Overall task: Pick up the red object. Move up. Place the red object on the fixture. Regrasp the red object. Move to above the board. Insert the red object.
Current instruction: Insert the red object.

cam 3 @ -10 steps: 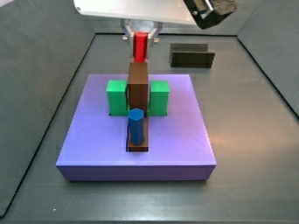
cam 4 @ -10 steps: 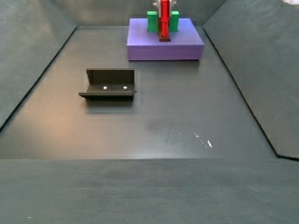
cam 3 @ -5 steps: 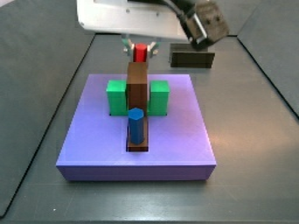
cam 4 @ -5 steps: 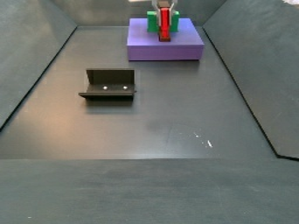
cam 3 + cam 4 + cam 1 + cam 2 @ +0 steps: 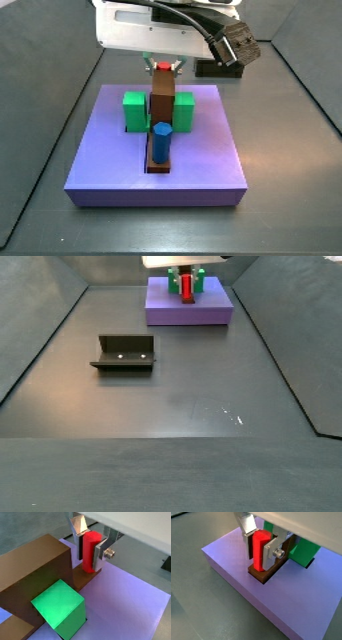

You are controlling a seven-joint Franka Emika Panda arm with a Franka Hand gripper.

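The red object (image 5: 89,542) is a slim upright peg, and my gripper (image 5: 89,561) is shut on it in both wrist views, silver fingers (image 5: 271,556) pressed to its sides. Its lower end sits at the far end of the brown slotted bar (image 5: 266,575) on the purple board (image 5: 231,567). In a side view the gripper (image 5: 163,66) hangs low over the back of the board (image 5: 201,165), with the red object (image 5: 163,68) just showing above the bar (image 5: 159,100). The dark fixture (image 5: 123,353) stands apart on the floor.
A blue peg (image 5: 159,142) stands upright in the bar's near end. Two green blocks (image 5: 134,110) (image 5: 183,110) flank the bar. Grey walls ring the floor. The arm's white body and cable (image 5: 234,45) partly cover the fixture (image 5: 221,70).
The gripper has come down with the red object, pushing it further down into the bar's far end. The white arm body now fills more of the side views.
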